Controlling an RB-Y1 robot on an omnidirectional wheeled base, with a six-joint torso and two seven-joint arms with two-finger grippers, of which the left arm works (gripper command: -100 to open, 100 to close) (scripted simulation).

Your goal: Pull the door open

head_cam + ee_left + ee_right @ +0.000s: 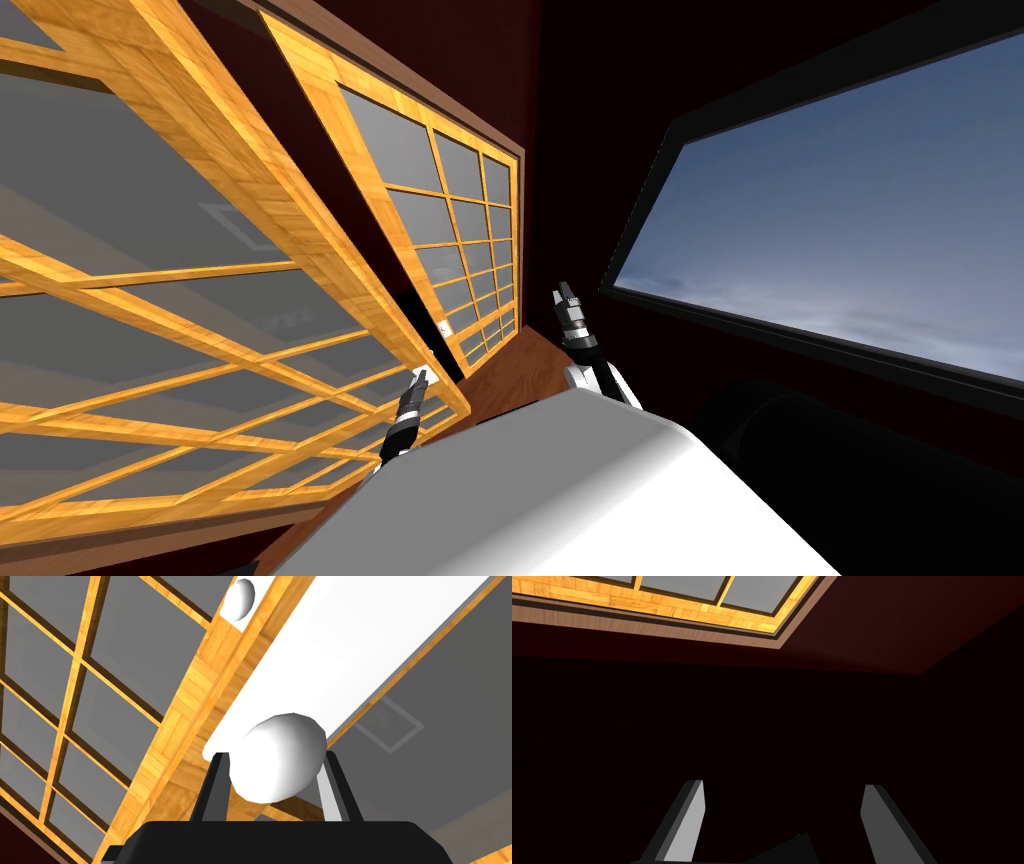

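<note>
The door is a pair of wooden lattice leaves with grey panes. The near leaf (200,300) stands swung out toward me, apart from the far leaf (450,230) in its frame. My left gripper (418,380) is at the near leaf's free edge. In the left wrist view this gripper (275,776) is shut on a round white knob (275,758), its fingers (216,786) pressing the knob's sides. The knob sits on a long white plate (360,641). A second white knob (239,598) sits on the far leaf. My right gripper (566,293) is raised beside the door, open (782,796), holding nothing.
A dark red wall (600,120) runs behind the door. A large black-framed window (850,220) showing sky fills the right side. A strip of brown wooden floor (520,375) lies between the door and my body.
</note>
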